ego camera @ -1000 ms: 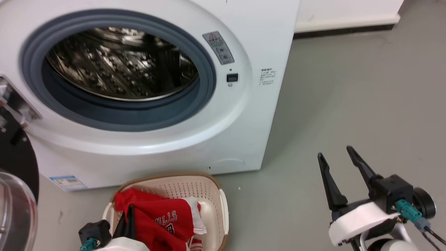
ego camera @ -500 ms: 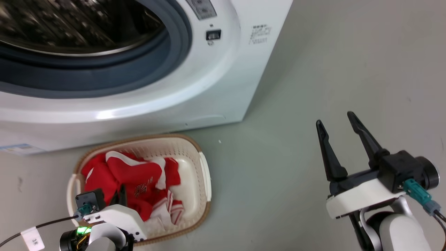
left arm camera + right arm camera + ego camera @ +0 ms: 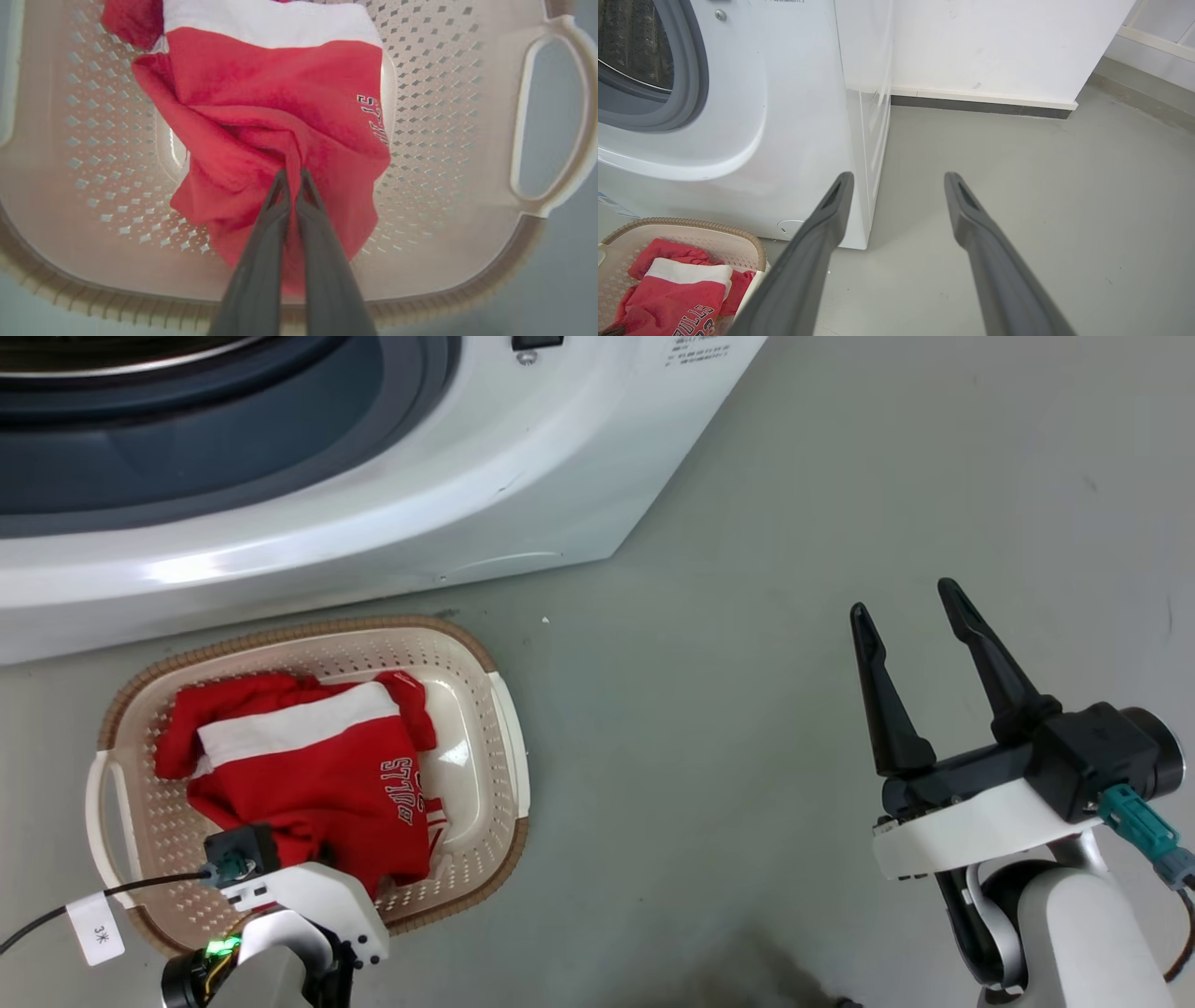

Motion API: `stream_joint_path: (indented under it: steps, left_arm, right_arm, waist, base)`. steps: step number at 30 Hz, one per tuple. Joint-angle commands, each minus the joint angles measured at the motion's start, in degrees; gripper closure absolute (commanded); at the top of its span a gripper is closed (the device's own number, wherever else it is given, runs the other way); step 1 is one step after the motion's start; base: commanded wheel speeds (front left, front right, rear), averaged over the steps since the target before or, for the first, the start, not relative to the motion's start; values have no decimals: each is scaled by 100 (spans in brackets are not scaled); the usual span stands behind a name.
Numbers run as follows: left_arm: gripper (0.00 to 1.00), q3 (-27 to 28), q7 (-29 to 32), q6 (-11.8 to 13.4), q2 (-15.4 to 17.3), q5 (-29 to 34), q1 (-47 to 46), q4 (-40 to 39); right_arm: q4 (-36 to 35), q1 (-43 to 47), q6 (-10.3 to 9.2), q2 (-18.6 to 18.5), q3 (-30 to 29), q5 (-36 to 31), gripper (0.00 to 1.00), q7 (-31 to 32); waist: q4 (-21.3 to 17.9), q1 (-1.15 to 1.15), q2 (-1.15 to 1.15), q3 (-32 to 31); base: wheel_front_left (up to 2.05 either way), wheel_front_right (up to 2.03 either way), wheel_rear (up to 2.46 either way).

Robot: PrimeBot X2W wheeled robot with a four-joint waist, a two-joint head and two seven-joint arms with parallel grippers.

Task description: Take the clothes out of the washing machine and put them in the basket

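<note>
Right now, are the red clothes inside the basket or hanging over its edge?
Inside. The red clothes sit bunched within the basket, where the left gripper pinches a fold.

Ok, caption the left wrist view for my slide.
Left gripper pinching a fold of the red clothes inside the basket.

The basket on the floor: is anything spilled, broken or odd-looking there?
Nothing stands out. The clothes lie bunched inside the basket, none seen over its rim, and the left gripper has its jaws shut on a red fold.
</note>
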Motion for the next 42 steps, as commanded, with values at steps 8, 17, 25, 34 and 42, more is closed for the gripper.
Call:
stream_joint_path:
  steps: [8,17,25,34,42]
  left_arm:
    - [35,-81,0,-67,96,1,-421,404]
    - [0,-115,-17,-172,2,-59,-262,519]
    - [0,-31,-35,-234,-91,15,175,-162]
    - [0,194,-32,-155,-191,342,713,-1543]
    - [0,441,-32,-25,-287,802,1230,-3140]
  right_arm:
    - [89,-216,-4,3,83,78,0,-114]
    - [337,-139,-4,2,55,101,0,-171]
    - [473,173,-4,1,-2,25,0,-70]
    - [399,605,-4,1,-137,-42,0,155]
    - [285,948,-4,1,-224,-107,0,301]
  waist:
    - [-49,-1,0,214]
    - [81,-1,0,-377]
    - [361,-1,0,-1377]
    - [640,-1,0,-2139]
    - [854,-1,0,-2592]
  base:
    - [0,0,0]
    - [0,0,0]
    - [0,0,0]
    - [0,0,0]
    - [0,0,0]
